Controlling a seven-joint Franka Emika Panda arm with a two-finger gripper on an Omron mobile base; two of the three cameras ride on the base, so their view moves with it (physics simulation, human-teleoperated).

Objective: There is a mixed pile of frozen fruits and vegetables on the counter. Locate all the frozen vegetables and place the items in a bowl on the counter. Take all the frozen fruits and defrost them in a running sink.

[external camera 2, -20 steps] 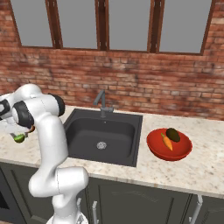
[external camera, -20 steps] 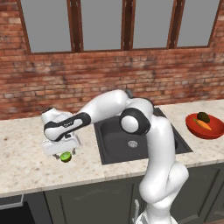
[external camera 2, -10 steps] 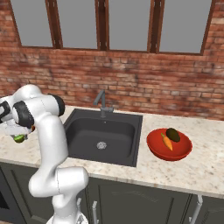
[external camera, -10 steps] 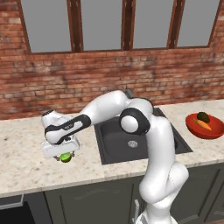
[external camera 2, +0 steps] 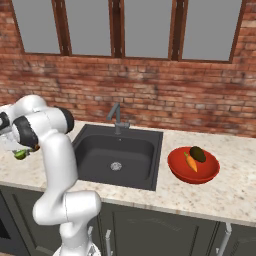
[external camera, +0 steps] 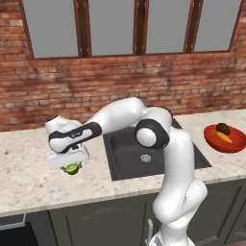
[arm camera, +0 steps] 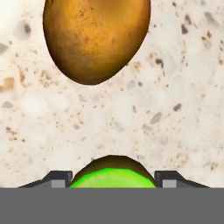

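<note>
Beige speckled counter (external camera: 29,178) runs under a brick wall with one dark sink (external camera 2: 117,160) at centre frame. One red bowl (external camera 2: 193,165) at right holds one carrot (external camera 2: 190,162) and one dark ball (external camera 2: 198,153). At left, the gripper (external camera: 70,166) straddles one green lime (arm camera: 113,176), jaws pinching it; one orange-brown ball (arm camera: 96,37) lies just beyond. No writing is legible.

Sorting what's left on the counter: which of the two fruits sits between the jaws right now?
The bright green lime-like piece, flanked by both fingertips; the orange-brown ball lies apart, farther along the counter.
</note>
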